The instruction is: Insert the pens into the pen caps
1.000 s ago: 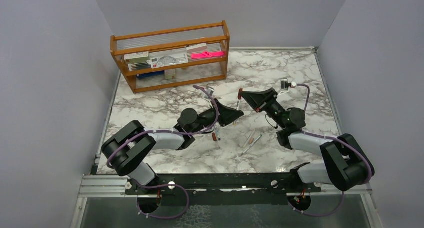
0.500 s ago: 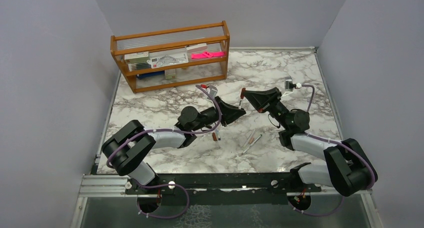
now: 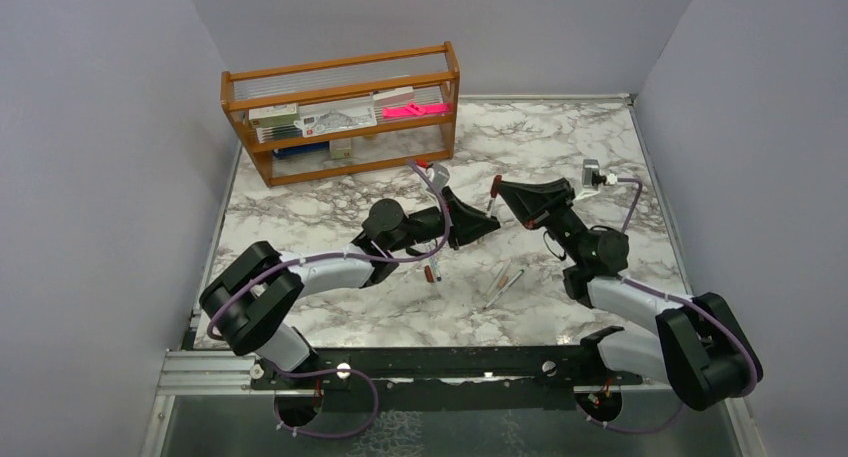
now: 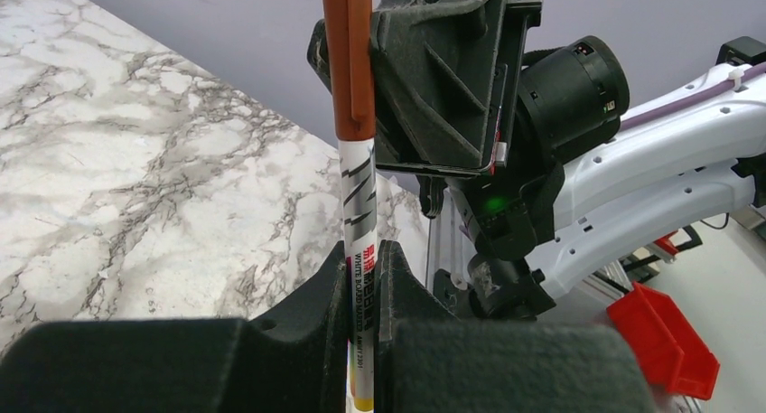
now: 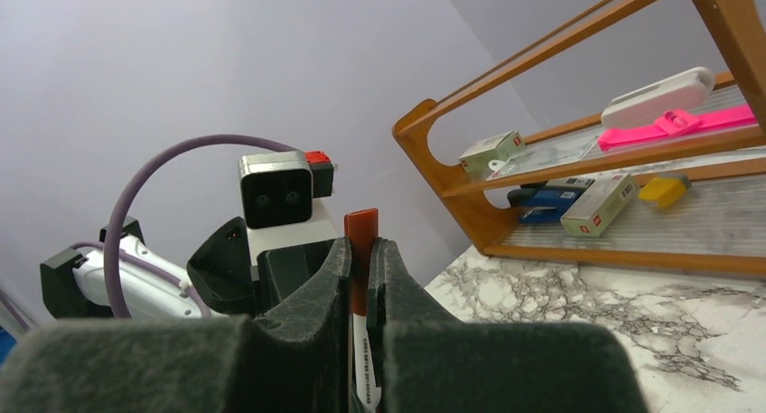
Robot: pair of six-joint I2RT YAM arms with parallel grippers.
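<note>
Smooth marble-patterned tabletop (image 3: 560, 137), varnished smooth wooden shelf (image 3: 340, 62), matt grainy black plastic left tool (image 4: 363, 268), glossy printed white plastic pen (image 4: 359, 196), smooth red-brown plastic cap (image 4: 348, 51).

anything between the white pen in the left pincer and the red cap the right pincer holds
Nothing visible. The white marker pen clamped in the left pincer meets the red-orange plastic cap clamped in the right pincer, with no gap showing between them.

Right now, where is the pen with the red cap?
Seen from above, the pen is held over the middle of the marble table: the left gripper clamps its white barrel, the right gripper its red cap.
</note>
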